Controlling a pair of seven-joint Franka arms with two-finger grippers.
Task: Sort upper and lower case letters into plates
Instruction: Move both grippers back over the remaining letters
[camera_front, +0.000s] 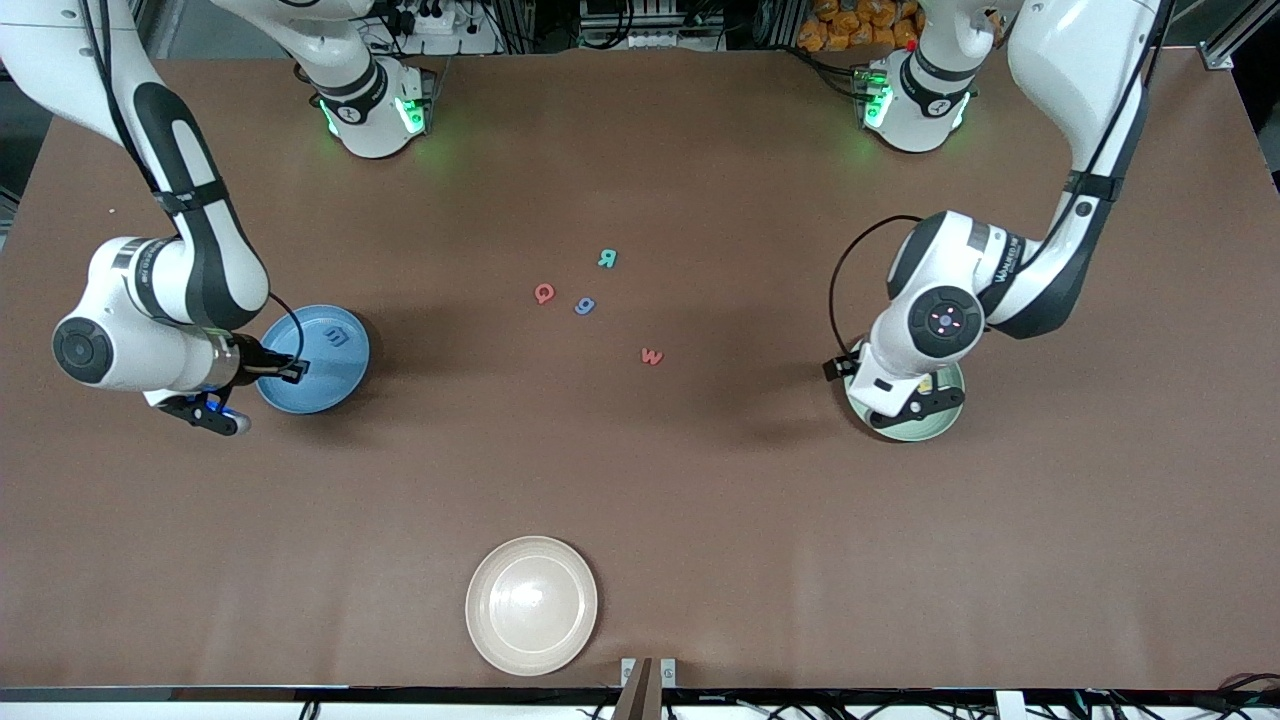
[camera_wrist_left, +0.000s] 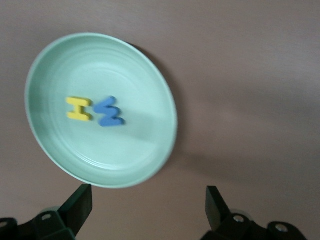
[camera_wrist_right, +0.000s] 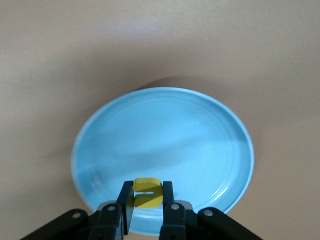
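Right gripper (camera_wrist_right: 145, 200) is clamped on a yellow letter (camera_wrist_right: 147, 193), over the blue plate (camera_wrist_right: 165, 135). Left gripper (camera_wrist_left: 150, 210), fingers wide apart w/ nothing held, hangs over the green plate (camera_wrist_left: 145, 80), just off its yellow and blue letters (camera_wrist_left: 95, 111).

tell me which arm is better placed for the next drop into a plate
Right. The right gripper is shut on a small yellow foam letter over the round sky blue plastic plate; the left gripper hangs open and empty.
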